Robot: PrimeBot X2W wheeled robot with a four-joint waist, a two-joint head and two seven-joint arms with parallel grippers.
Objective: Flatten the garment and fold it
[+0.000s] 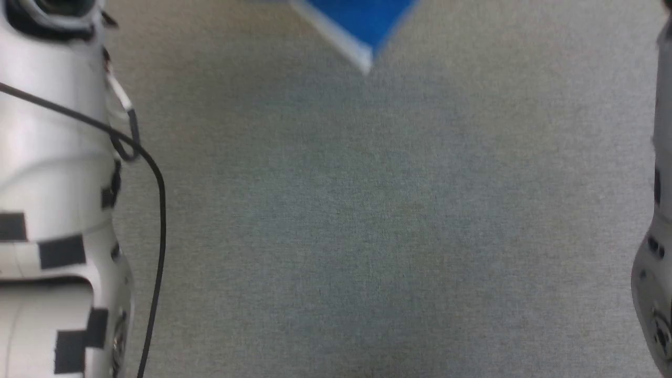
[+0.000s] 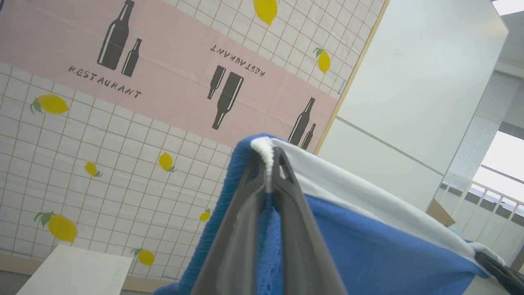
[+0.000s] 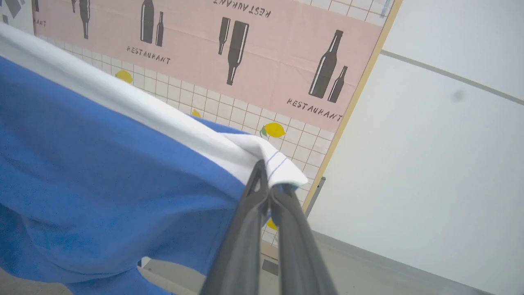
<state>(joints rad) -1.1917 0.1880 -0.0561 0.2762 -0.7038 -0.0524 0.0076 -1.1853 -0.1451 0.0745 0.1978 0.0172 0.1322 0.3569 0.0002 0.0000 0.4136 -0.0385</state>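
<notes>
A grey, felt-like surface (image 1: 367,236) spreads wide between the left forearm (image 1: 52,184) and the right forearm (image 1: 659,262). One blurred blue corner of the shorts (image 1: 362,21) shows at the head view's top edge. The soft shorts hang aloft, their white hem stretched straight between two grippers. The left gripper (image 2: 269,157) is clenched on one end, and the right gripper (image 3: 268,180) pinches the other corner.

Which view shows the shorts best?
Right wrist view: the shorts spread wide, blue with a white band, pinched at one end by the right gripper. Left wrist view shows a smaller stretch, pinched by the left gripper. Head view shows a blurred corner.
</notes>
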